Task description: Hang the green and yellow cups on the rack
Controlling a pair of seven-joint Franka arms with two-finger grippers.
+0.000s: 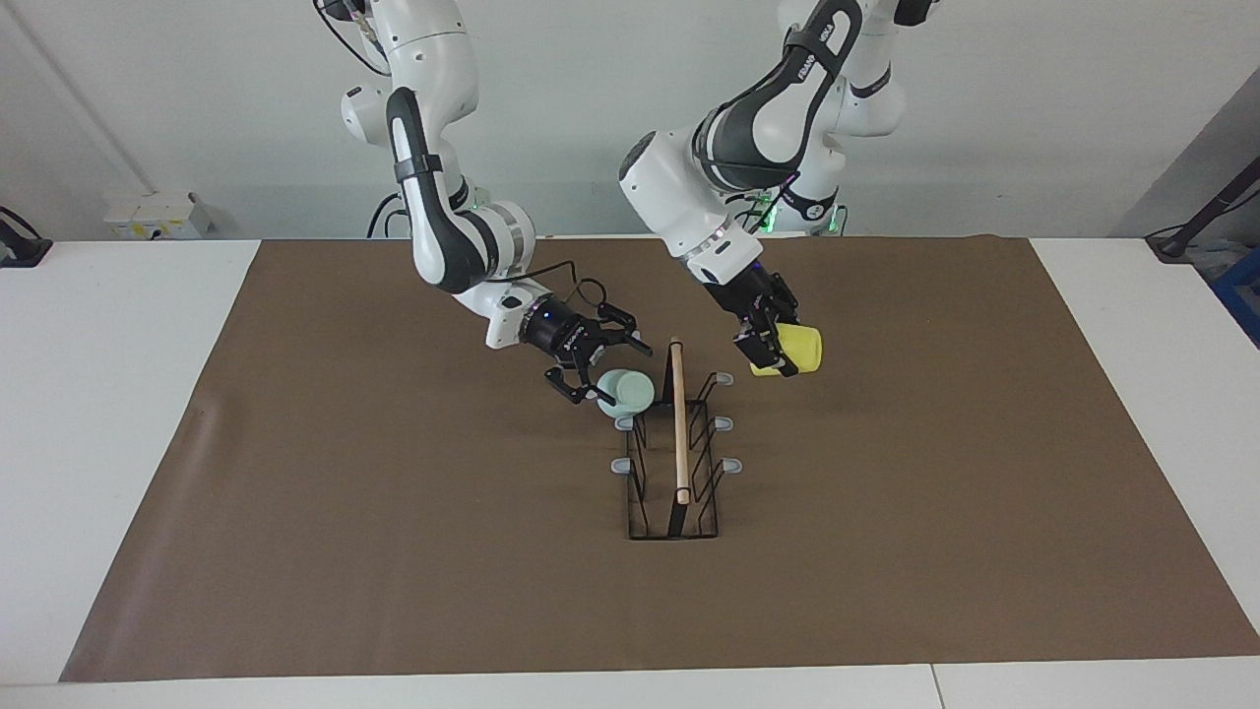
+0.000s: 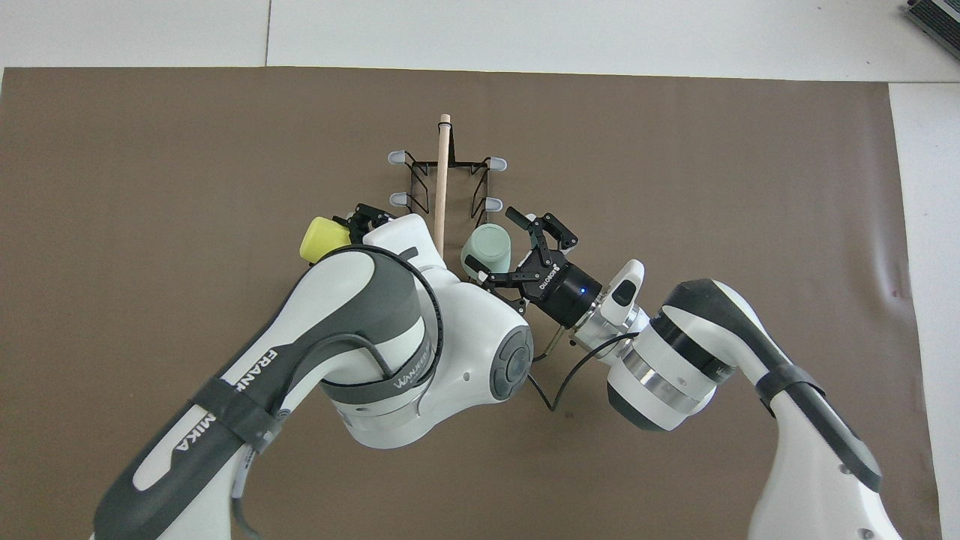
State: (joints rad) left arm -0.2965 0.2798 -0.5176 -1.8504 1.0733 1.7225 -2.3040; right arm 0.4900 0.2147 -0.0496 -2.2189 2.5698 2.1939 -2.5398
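White surface carries a big brown mat that covers most of it. Both arms lean in over the middle. The rack stands upright on the mat about mid-surface, a black wire frame with its wooden rod handle running along the top and grey-tipped prongs sticking out on both sides. Right hand hovers well above the mat just beside the rack's robot-near end, on the side toward the right arm's end of the surface, its fingers spread apart around the green cup (not clamped on it, as far as the facing view shows). That cup sits tilted at the robot-nearest prong on that side, base pointing outward and up; whether it is fully seated on the prong cannot be told. In the overhead view the green cup lies right next to the rod, and the right hand shows open links on either side of it. Left hand is up in the air over the mat, just beside the rack's robot-near end on the side toward the left arm's end, fingers pinched on the yellow cup, which is held tipped on its side, clear of the prongs. From overhead the yellow cup pokes out next to the left arm's wrist.
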